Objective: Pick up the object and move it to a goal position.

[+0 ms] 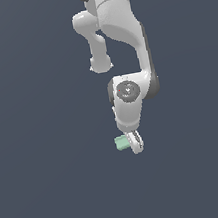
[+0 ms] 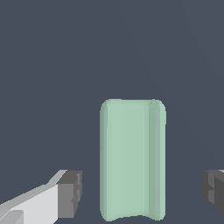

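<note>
The object is a small pale mint-green rectangular block [image 1: 121,143], seen in the exterior view just to the left of my gripper's lower end. In the wrist view the block [image 2: 132,159] stands between my two fingertips, with a gap on each side. My gripper [image 1: 133,143] [image 2: 141,191] is open, its dark pads [image 2: 70,194] apart from the block and not touching it. The white arm hangs down from the top of the exterior view and partly hides the fingers there.
A plain dark grey-blue surface [image 1: 53,182] fills both views. No goal marker shows.
</note>
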Controlling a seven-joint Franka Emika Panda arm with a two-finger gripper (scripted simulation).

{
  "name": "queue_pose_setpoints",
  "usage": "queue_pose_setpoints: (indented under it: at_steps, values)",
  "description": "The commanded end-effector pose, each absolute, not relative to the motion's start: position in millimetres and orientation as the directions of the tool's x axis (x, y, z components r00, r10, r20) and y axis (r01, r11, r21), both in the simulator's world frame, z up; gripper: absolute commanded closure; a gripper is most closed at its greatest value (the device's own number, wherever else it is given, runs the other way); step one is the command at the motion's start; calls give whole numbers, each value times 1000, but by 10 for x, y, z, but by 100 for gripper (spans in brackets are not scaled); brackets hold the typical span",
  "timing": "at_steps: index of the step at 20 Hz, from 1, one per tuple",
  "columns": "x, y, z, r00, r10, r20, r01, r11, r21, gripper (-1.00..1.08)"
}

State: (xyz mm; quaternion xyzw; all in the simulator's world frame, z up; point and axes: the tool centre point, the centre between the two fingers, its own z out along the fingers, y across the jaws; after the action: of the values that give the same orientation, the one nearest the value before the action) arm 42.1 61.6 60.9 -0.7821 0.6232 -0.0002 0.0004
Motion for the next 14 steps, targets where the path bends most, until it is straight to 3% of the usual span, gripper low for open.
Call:
queue_pose_setpoints:
  at_steps: [1,13,14]
  values:
    - [416,616,540,223,-975,0,-975,-223,0,-92]
    - [419,613,136,219,-976,0,-976,-219,0,-92]
    - [419,613,136,219,-976,0,-976,-219,0,108]
